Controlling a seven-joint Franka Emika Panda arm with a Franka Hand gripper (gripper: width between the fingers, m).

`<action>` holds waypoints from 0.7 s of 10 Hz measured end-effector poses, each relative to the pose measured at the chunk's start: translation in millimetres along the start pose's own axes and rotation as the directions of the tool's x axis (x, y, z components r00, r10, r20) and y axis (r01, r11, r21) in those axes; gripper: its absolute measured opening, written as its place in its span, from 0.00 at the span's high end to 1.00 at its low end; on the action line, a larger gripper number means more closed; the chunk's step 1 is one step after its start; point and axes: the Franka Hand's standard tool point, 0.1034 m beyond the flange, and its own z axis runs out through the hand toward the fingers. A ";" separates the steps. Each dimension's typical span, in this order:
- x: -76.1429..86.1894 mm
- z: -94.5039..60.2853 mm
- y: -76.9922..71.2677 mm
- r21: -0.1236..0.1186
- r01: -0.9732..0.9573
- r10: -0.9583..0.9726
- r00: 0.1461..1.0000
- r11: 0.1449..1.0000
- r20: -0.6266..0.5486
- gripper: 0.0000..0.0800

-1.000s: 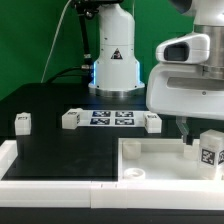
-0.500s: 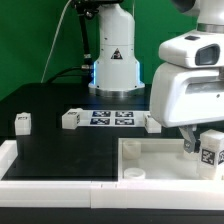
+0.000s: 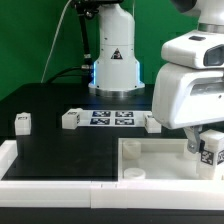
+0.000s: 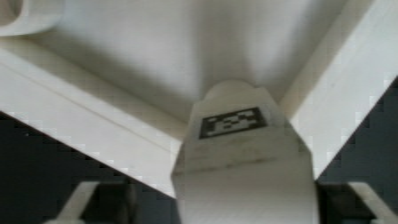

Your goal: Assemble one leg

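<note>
My gripper is closing around a leg, a small white block with a black-and-white tag, at the exterior view's right end of the large white tray-like part. In the wrist view the leg fills the middle between my fingers, with the tray's inner wall behind it. Three more legs stand on the black table: one at the exterior view's left, one left of the marker board, one right of it, partly behind my hand.
The marker board lies on the table at the middle. The robot base stands behind it. A white rim runs along the table's front and left edges. A round corner socket shows on the tray.
My hand has turned in place around the leg. The other legs have not moved.
</note>
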 end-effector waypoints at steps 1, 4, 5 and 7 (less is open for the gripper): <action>0.1 0.1 -0.6 0.000 -0.053 0.053 0.999 0.999 0.000 0.47; 0.2 0.2 0.2 0.001 -0.257 0.257 0.966 0.966 0.000 0.64; 0.2 0.5 -0.1 0.003 -0.439 0.439 0.899 0.899 0.001 0.64; -1.0 0.9 3.6 0.008 -0.710 0.710 0.704 0.704 0.005 0.64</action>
